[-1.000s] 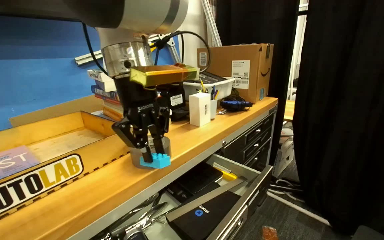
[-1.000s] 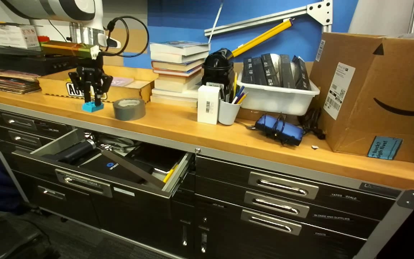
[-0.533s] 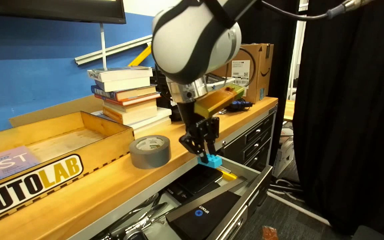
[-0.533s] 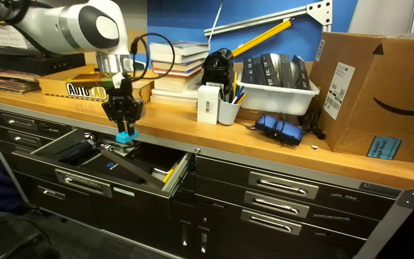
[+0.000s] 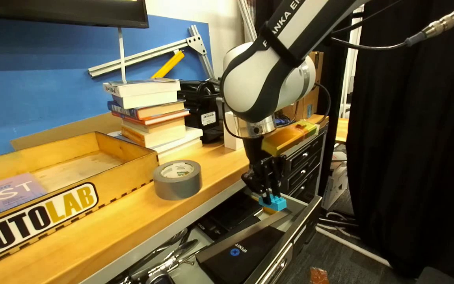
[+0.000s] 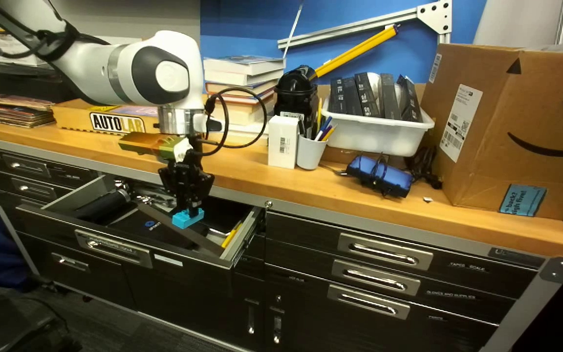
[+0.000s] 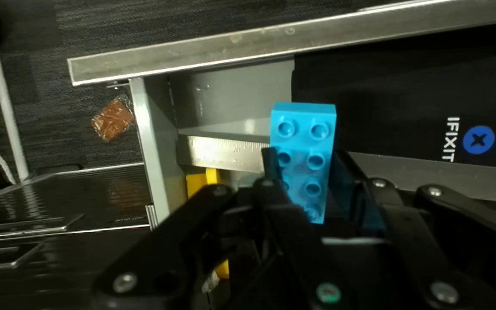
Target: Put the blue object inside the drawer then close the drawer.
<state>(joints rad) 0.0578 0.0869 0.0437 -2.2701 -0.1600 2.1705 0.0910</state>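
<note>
Exterior view. Change of place: from near the roll of duct tape (image 5: 177, 184), above the wooden worktop (image 5: 219, 163), your Robotiq gripper (image 5: 272, 196) has within the last second carried the light-blue toy brick (image 5: 276, 203) to above the pulled-out drawer (image 5: 305, 222). Jaws: clamped on the brick, one to each long side. Task, as judged: carry done; lowering, release and your push on the drawer outstanding. Whether the brick's underside is below the drawer's rim, these angles do not tell you.

Wrist view, left to right:

Carpet (image 7: 54, 107): dark grey, coarse weave.
Crinkled piece (image 7: 112, 120): amber-brown, glossy, on the carpet; kind unclear.
Drawer side wall (image 7: 162, 125): pale grey sheet metal, bright top edge.
Yellow tool (image 7: 196, 184): smooth, plastic by its look, partly hidden behind your gripper.
Steel rule (image 7: 226, 153): flat, dull sheen, graduated; passes beneath the brick and shows again to its right.
Brick: oblong, hard-looking plastic, hollow-topped studs in two columns. Probably steady in your grip; may settle tilted if you release it over the rule.
iFixit case (image 7: 403, 99): flat, matte black, white lettering, round blue badge.
</note>
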